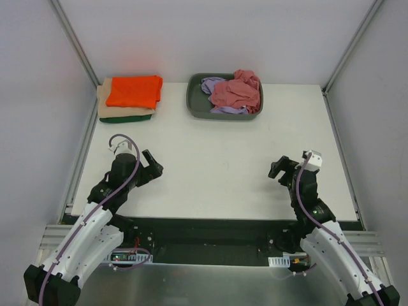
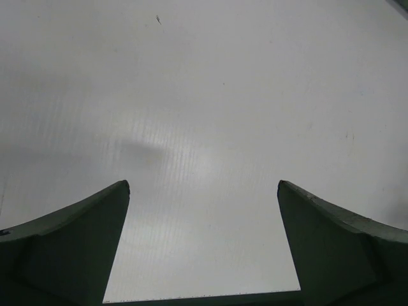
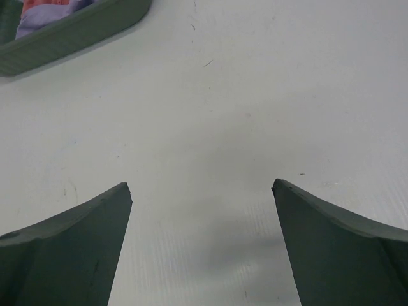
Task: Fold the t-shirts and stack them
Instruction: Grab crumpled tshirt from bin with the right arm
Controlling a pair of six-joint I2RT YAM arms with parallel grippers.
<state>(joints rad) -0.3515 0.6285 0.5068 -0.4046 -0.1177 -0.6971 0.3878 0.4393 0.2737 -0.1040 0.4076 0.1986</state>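
Orange t-shirt (image 1: 134,91) atop folded stack (image 1: 105,109) ahead of left gripper (image 1: 155,164). Rose-red t-shirt (image 1: 236,92), lavender t-shirt (image 1: 210,84) crumpled in tray (image 1: 194,105) beyond right gripper (image 1: 276,167). Both open, empty.

Orange tee (image 1: 134,91), tan tee (image 1: 102,107), rose tee (image 1: 236,93), lavender tee (image 1: 210,84) and grey tray (image 1: 192,102).

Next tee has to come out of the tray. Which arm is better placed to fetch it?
Right, probably: its open jaws sit nearer the tray, whose rim shows in its wrist view, and the rose-red tee lies toward that side.
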